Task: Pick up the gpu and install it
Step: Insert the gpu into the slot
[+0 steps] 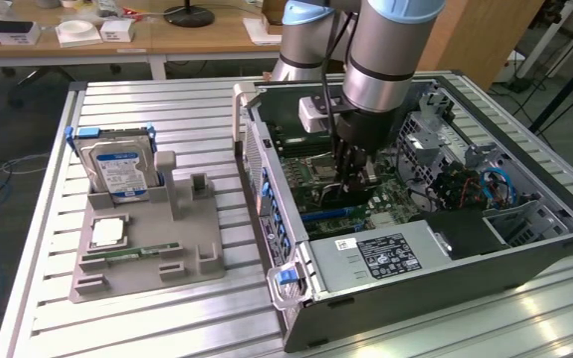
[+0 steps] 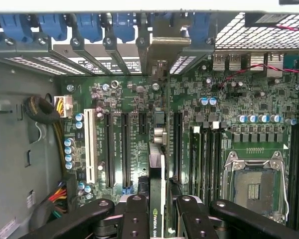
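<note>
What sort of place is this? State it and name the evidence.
Probably a robotics lab or test workshop: an open computer case on a slatted aluminium table, a gray parts fixture holding a hard drive, cluttered wooden desks behind.

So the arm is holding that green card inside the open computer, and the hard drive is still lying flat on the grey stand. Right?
Not quite. The exterior view shows the hard drive standing upright in the grey stand, not lying flat. The tool does hold the green card inside the open computer.

The gpu (image 2: 157, 194), a thin green card seen edge-on with its silver end bracket toward 12 o'clock, stands upright on edge over the motherboard slots inside the open computer case, clamped between black fingers.
</note>
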Motion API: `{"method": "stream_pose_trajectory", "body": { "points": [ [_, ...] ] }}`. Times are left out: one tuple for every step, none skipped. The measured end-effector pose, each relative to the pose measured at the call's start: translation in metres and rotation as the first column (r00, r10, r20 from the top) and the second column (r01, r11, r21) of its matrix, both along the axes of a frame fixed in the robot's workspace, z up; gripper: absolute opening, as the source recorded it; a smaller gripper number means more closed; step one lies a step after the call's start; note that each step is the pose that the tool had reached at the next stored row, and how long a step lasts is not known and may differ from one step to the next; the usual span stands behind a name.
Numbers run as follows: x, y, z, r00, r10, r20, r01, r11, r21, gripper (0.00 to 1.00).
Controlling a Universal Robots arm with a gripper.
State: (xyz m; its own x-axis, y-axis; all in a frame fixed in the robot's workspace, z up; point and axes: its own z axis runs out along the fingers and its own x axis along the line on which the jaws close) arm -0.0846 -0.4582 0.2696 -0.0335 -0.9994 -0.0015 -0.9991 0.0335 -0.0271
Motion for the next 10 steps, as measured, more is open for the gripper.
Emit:
{"method": "stream_pose_trajectory", "body": {
  "points": [
    [-0.0003, 0.0002, -0.0004, 1.0, 0.0, -0.0001, 0.0, 1.0, -0.0001, 0.26],
    [-0.0003, 0.0002, -0.0004, 1.0, 0.0, -0.0002, 0.0, 1.0, -0.0003, 0.26],
    [-0.0003, 0.0001, -0.0004, 1.0, 0.0, -0.0002, 0.0, 1.0, -0.0004, 0.26],
    [-0.0003, 0.0002, -0.0011, 1.0, 0.0, 0.0, 0.0, 1.0, -0.0001, 0.26],
    [-0.0003, 0.0002, -0.002, 1.0, 0.0, 0.0001, 0.0, 1.0, 0.0001, 0.26],
    [-0.0003, 0.0002, -0.0029, 1.0, 0.0, 0.0, 0.0, 1.0, 0.0, 0.26],
    [-0.0003, 0.0002, -0.0037, 1.0, 0.0, -0.0001, 0.0, 1.0, -0.0001, 0.26],
    [-0.0003, 0.0002, -0.0045, 1.0, 0.0, 0.0, 0.0, 1.0, -0.0001, 0.26],
    [-0.0003, 0.0002, -0.0052, 1.0, 0.0, 0.0, 0.0, 1.0, -0.0001, 0.26],
    [-0.0003, 0.0002, -0.0057, 1.0, 0.0, -0.0001, 0.0, 1.0, -0.0001, 0.26]
  ]
}}
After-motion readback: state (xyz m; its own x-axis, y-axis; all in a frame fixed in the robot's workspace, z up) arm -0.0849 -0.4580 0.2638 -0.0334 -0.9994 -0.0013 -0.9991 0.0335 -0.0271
